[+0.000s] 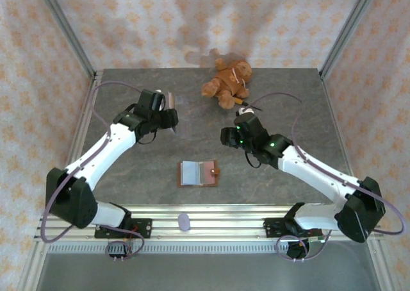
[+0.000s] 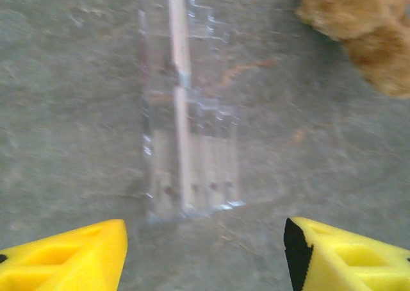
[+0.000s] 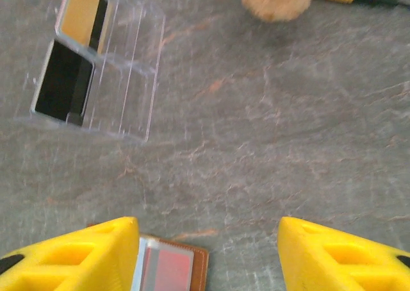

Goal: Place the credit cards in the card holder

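A grey, stone-patterned bench (image 1: 288, 99), enclosed by pale floral walls (image 1: 160, 22), carries the clear card holder (image 3: 122, 66) at its far left, just in front of the left end effector (image 2: 205, 230). You can see two credit cards (image 3: 64, 89) standing in its slots, one dark and one yellow with a dark stripe. An open brown wallet (image 1: 198, 173) lies at the centre near you. It shows pale and reddish panels, but you cannot tell whether these are cards. A toy bear (image 1: 227, 83) sits at the far edge.

Both end effectors are empty, their jaws spread apart. The right end effector (image 3: 208, 230) hovers above bare bench, beyond the wallet and to its right.

Expect the cards to be light, thin, stiff and slick. A card lying flat offers little purchase, so pinch it by an exposed edge. The holder looks light and brittle and is likely to slide or tip if pushed, so lower cards straight into a slot.

No brand, number or lettering can be read on anything.
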Robot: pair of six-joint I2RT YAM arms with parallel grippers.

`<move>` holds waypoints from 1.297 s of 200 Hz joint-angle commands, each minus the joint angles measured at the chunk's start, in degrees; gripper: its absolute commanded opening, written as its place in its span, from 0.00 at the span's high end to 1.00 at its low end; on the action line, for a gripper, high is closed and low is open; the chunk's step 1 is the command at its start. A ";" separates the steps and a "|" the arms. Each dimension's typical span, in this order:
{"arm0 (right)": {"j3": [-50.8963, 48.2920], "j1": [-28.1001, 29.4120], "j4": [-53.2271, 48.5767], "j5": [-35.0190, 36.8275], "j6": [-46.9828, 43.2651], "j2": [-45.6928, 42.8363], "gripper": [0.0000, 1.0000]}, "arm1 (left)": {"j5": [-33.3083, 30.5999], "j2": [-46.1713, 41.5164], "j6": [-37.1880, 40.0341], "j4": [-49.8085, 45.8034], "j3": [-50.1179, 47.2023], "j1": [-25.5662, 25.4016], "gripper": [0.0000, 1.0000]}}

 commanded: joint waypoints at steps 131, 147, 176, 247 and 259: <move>-4.98 -3.65 2.77 0.48 -2.91 0.79 0.40 | -23.63 35.16 10.49 -10.63 37.91 1.28 0.05; -5.53 -3.68 3.27 0.30 -2.24 0.75 0.40 | -24.46 37.39 10.83 -12.08 39.73 1.38 0.04; -6.33 -3.68 3.63 0.21 -1.04 0.55 0.40 | -25.84 39.79 10.76 -12.63 40.27 1.92 0.04; -7.90 -3.68 3.45 0.50 0.94 -1.03 0.40 | -28.39 41.96 10.36 -12.50 39.49 2.37 0.04; -8.10 -3.68 3.68 0.17 1.71 -1.23 0.40 | -27.14 42.67 10.81 -12.38 39.96 2.37 0.04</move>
